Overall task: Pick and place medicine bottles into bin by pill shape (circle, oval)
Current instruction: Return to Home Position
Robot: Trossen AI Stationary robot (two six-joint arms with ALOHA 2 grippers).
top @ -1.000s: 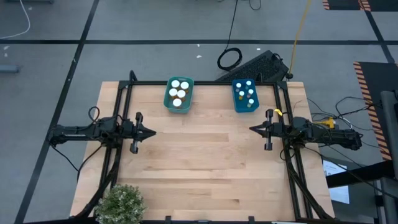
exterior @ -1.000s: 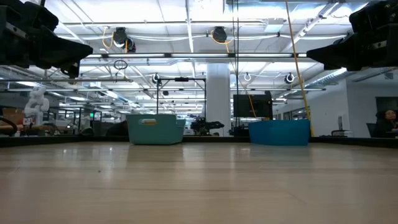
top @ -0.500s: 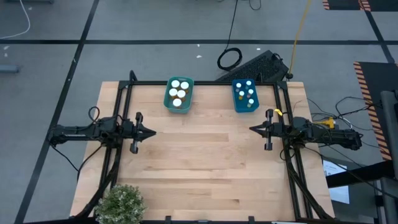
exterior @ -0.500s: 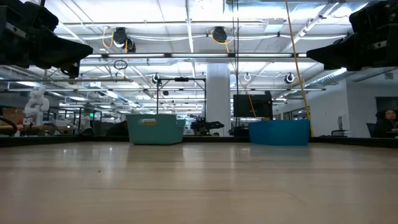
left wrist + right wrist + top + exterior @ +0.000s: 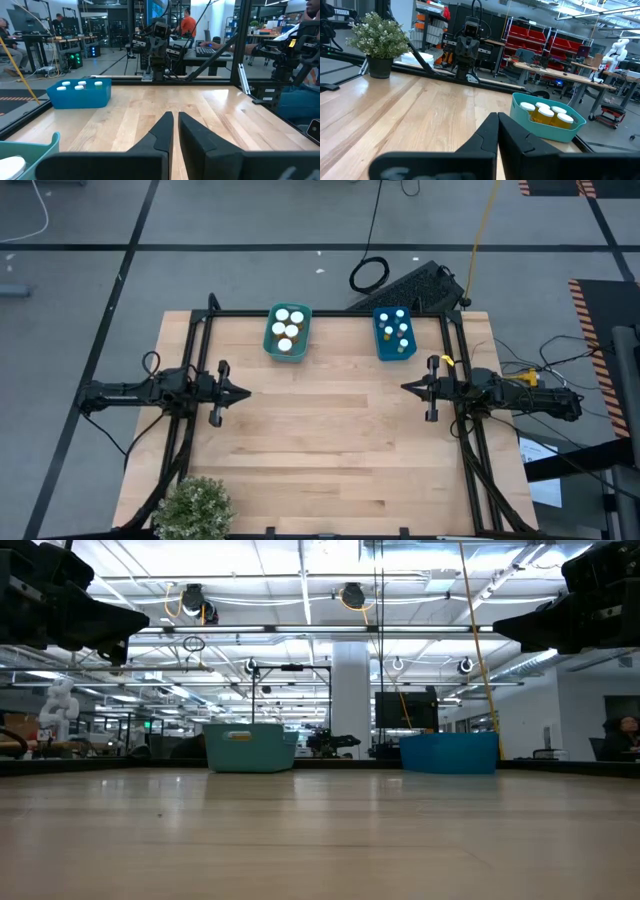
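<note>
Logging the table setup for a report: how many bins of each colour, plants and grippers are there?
Teal bin: 1
Blue bin: 1
Plant: 1
Grippers: 2, the left gripper and the right gripper
Total: 5

Two matte black arms with blocky joints and looping black cables. The left hand (image 5: 243, 392) and right hand (image 5: 407, 388) each end in two tapered dark fingers (image 5: 162, 131); a yellow tag marks the right wrist.
</note>
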